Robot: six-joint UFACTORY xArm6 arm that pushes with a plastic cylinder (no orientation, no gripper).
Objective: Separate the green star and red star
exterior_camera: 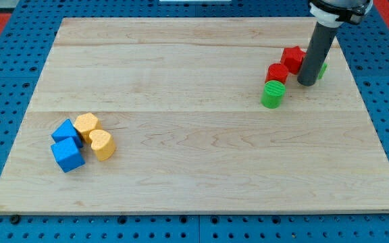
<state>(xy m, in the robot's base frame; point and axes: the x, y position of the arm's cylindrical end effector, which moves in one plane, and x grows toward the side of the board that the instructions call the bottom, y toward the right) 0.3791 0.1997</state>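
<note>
Standing upright near the view's top right, the rod is planting its tip (307, 83) on the board (181, 155), holding nothing since it has no jaws. Using the tip as landmark: the red star (292, 58) is sitting just to its left and slightly above, apparently touching the rod's side. The green star (323, 69) is peeking out just right of the rod, mostly hidden behind it, so its shape cannot be confirmed. The tip therefore seems to be wedging between the two stars, and the coming push likely turns on sliding one sideways away from the other. A red cylinder (277, 73) is lying left of the tip, with a green cylinder (273, 94) lower left. Far to the lower left, two blue blocks (66, 145) and two yellow blocks (94, 135) are clustering together.
</note>
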